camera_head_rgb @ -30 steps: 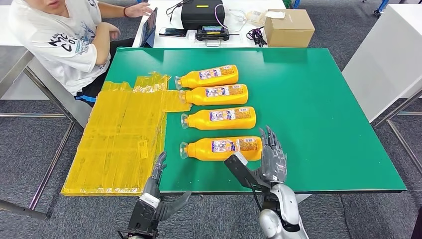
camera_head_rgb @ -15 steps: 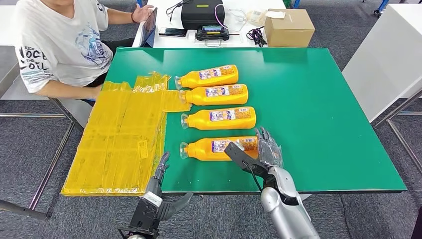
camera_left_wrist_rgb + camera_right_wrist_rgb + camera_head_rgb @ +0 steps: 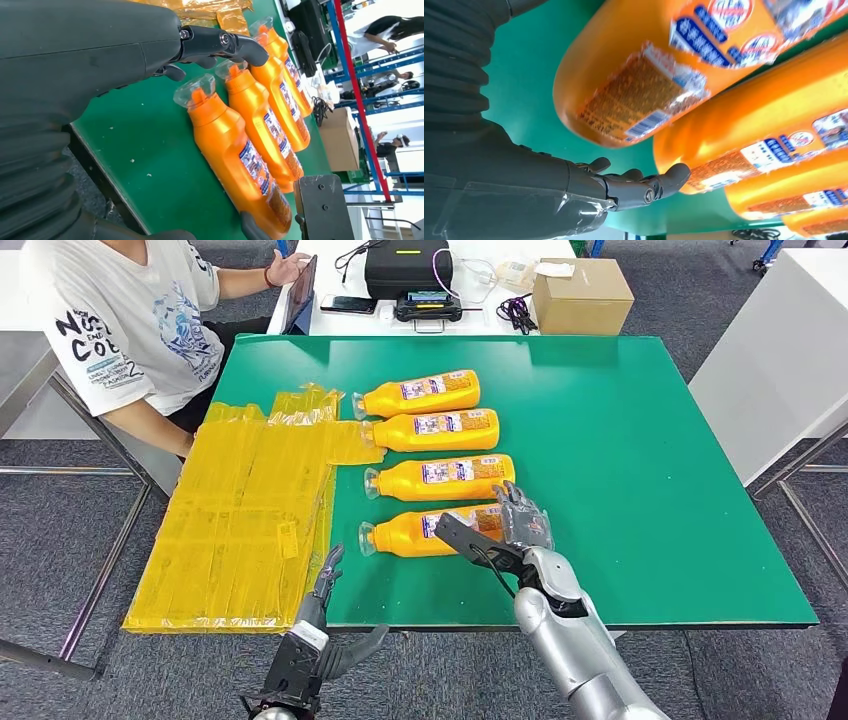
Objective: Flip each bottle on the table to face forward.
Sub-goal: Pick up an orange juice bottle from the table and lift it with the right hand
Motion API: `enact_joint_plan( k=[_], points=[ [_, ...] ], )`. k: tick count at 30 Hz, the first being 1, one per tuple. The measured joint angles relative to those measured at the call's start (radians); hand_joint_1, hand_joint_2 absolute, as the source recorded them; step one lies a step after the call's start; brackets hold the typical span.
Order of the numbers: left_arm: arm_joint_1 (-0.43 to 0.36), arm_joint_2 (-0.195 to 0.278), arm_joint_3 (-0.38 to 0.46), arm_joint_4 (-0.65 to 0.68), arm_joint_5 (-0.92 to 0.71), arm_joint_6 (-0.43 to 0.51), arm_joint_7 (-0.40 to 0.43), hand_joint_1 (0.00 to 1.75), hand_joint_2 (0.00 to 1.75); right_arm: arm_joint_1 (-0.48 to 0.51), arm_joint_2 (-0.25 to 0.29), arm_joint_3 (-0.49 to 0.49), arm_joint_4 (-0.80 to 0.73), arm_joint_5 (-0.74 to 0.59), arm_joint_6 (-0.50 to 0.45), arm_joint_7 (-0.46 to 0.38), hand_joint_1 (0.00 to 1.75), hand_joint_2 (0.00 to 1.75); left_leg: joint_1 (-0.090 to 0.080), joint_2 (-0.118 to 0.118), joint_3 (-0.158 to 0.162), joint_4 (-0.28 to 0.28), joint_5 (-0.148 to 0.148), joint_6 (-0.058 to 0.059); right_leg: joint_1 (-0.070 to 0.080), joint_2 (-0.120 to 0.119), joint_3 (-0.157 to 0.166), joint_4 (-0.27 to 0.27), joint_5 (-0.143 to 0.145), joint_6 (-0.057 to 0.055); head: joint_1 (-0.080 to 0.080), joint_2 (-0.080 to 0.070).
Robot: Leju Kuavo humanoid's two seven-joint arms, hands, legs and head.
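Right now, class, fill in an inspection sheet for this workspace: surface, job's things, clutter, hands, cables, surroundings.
Surface: green table, level.
Job's things: four orange bottles lying on their sides in a row, caps towards the yellow sheets.
Clutter: yellow plastic sheets over the table's left edge.
Hands: right hand at the base end of the nearest bottle, grip not clear; left hand at the near edge, holding nothing.
Cables: dark coil on the white table behind.
Surroundings: seated person, cardboard box, black case, grey carpet.

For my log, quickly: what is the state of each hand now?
Left hand: open, holding nothing.
Right hand: open, fingers over the nearest bottle, no grip yet.
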Motion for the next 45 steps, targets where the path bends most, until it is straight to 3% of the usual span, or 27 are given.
enact_joint_plan(
  k=[10, 18, 29, 34, 35, 38, 39, 43, 45],
  points=[
    [-0.004, 0.000, 0.004, 0.008, 0.000, 0.000, 0.000, 0.00, 1.75, -0.035, 0.003, 0.029, 0.049, -0.006, 0.012, -0.001, 0.00, 1.75, 0.000, 0.000, 0.000, 0.000, 0.000, 0.000, 0.000, 0.000, 0.000, 0.000, 0.000, 0.000, 0.000, 0.000],
    [-0.011, 0.000, 0.005, 0.021, 0.002, -0.006, -0.001, 0.00, 1.75, -0.083, 0.006, 0.051, 0.112, -0.072, 0.102, -0.039, 0.00, 1.75, 0.000, 0.000, 0.000, 0.000, 0.000, 0.000, 0.000, 0.000, 0.000, 0.000, 0.000, 0.000, 0.000, 0.000],
    [-0.012, 0.000, 0.005, 0.023, 0.002, -0.007, -0.002, 0.00, 1.75, -0.088, 0.007, 0.053, 0.120, -0.079, 0.105, -0.044, 0.00, 1.75, 0.000, 0.000, 0.000, 0.000, 0.000, 0.000, 0.000, 0.000, 0.000, 0.000, 0.000, 0.000, 0.000, 0.000],
    [-0.022, 0.000, 0.004, 0.046, 0.009, -0.009, -0.008, 0.00, 1.75, -0.137, 0.016, 0.085, 0.208, -0.130, 0.120, -0.078, 0.00, 1.75, 0.000, 0.000, 0.001, 0.000, 0.000, 0.000, 0.000, 0.000, 0.000, 0.000, 0.000, 0.000, 0.000, 0.000],
    [-0.025, 0.000, 0.003, 0.053, 0.012, -0.009, -0.009, 0.00, 1.75, -0.151, 0.018, 0.098, 0.231, -0.140, 0.126, -0.082, 0.17, 1.75, 0.000, 0.001, 0.001, 0.000, 0.000, 0.000, 0.000, 0.000, 0.001, 0.000, 0.000, 0.000, 0.000, 0.000],
    [-0.038, 0.000, -0.004, 0.077, 0.022, -0.008, -0.012, 0.00, 1.75, -0.202, 0.019, 0.154, 0.308, -0.191, 0.158, -0.114, 1.28, 1.75, 0.000, 0.002, 0.005, 0.000, 0.000, 0.000, 0.000, 0.000, 0.003, 0.000, 0.000, 0.000, 0.000, 0.000],
    [-0.041, 0.000, -0.005, 0.081, 0.024, -0.008, -0.012, 0.00, 1.75, -0.211, 0.019, 0.165, 0.320, -0.207, 0.166, -0.125, 1.51, 1.75, 0.000, 0.002, 0.006, 0.000, 0.000, 0.000, 0.000, 0.000, 0.004, 0.000, 0.000, 0.000, 0.000, 0.000],
    [-0.045, 0.000, -0.011, 0.087, 0.033, -0.005, -0.016, 0.00, 1.75, -0.219, 0.013, 0.180, 0.326, -0.250, 0.174, -0.146, 1.56, 1.75, 0.000, 0.002, 0.007, 0.000, 0.000, 0.000, 0.000, 0.000, 0.005, 0.000, 0.000, 0.000, 0.000, 0.000],
    [-0.045, 0.000, -0.013, 0.088, 0.036, -0.004, -0.017, 0.00, 1.75, -0.220, 0.011, 0.183, 0.326, -0.265, 0.170, -0.147, 1.47, 1.75, 0.000, 0.002, 0.007, 0.000, 0.000, 0.000, 0.000, 0.000, 0.006, 0.000, 0.000, 0.000, 0.000, 0.000]
  ],
)
